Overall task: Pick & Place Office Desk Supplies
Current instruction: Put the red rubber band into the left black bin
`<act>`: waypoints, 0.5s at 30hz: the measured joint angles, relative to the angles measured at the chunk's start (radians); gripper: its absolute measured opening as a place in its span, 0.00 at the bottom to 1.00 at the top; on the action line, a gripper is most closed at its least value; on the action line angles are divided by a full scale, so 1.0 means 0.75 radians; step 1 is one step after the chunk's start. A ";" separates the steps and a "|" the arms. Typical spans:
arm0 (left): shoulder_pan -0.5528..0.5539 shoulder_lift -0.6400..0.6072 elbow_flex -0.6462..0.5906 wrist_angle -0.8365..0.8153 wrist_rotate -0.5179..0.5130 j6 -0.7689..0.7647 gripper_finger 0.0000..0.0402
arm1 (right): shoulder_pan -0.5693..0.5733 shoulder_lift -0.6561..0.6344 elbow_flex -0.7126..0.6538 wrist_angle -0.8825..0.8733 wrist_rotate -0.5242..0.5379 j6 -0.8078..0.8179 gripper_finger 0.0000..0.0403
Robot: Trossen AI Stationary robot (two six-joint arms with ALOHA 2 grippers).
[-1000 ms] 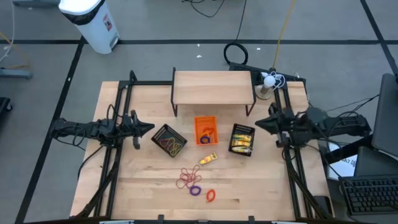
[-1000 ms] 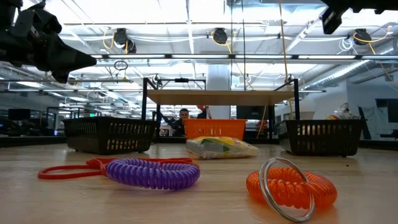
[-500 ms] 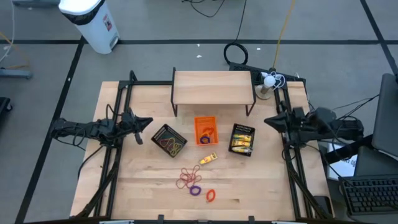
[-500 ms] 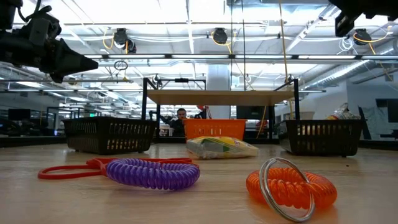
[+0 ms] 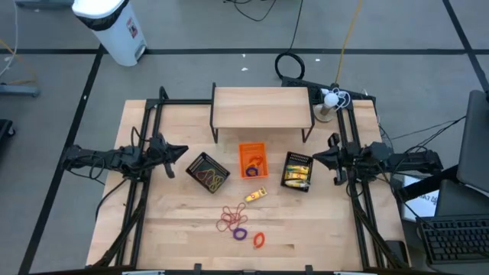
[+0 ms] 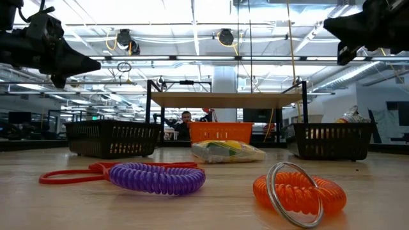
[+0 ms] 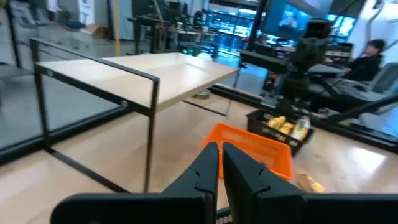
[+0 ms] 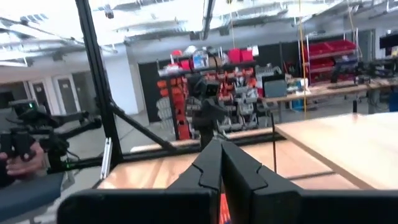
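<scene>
The loose supplies lie on the wooden table near its front middle: red-brown rubber bands [image 5: 228,220], a purple coil ring [image 5: 241,234], an orange coil ring [image 5: 258,240] and a yellow packet [image 5: 256,195]. In the low view the purple coil [image 6: 156,177] and the orange coil [image 6: 297,191] lie closest. My left gripper [image 5: 183,153] hangs shut and level over the table's left side, left of a black mesh tray [image 5: 208,172]. My right gripper [image 5: 317,158] hangs shut over the right side, beside the other mesh tray [image 5: 298,170]. Neither holds anything.
A small orange tray [image 5: 253,160] holding a few items stands between the two mesh trays. A low wooden shelf on black legs [image 5: 261,107] stands at the far middle. Black frame rails run along both table sides. A person sits beyond the table [image 6: 186,118].
My right gripper has come down over the table's right side, staying shut and empty. My left gripper has kept its place and turned a little at the wrist. Nothing on the table has moved.
</scene>
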 joint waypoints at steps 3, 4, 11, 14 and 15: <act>0.000 0.000 0.000 -0.001 0.087 0.001 0.05 | 0.000 -0.002 -0.042 0.023 0.000 0.001 0.00; 0.000 0.000 0.000 -0.001 0.110 0.005 0.05 | 0.000 -0.001 -0.057 0.018 0.002 -0.001 0.00; -0.001 0.100 0.001 -0.003 0.138 -0.091 0.05 | 0.000 -0.001 -0.163 0.137 0.037 -0.037 0.00; -0.003 0.196 0.001 0.004 0.149 -0.163 0.05 | 0.000 0.002 -0.188 0.132 0.037 -0.059 0.00; -0.007 0.241 0.006 0.005 0.149 -0.188 0.05 | 0.000 0.004 -0.188 0.119 0.041 -0.066 0.00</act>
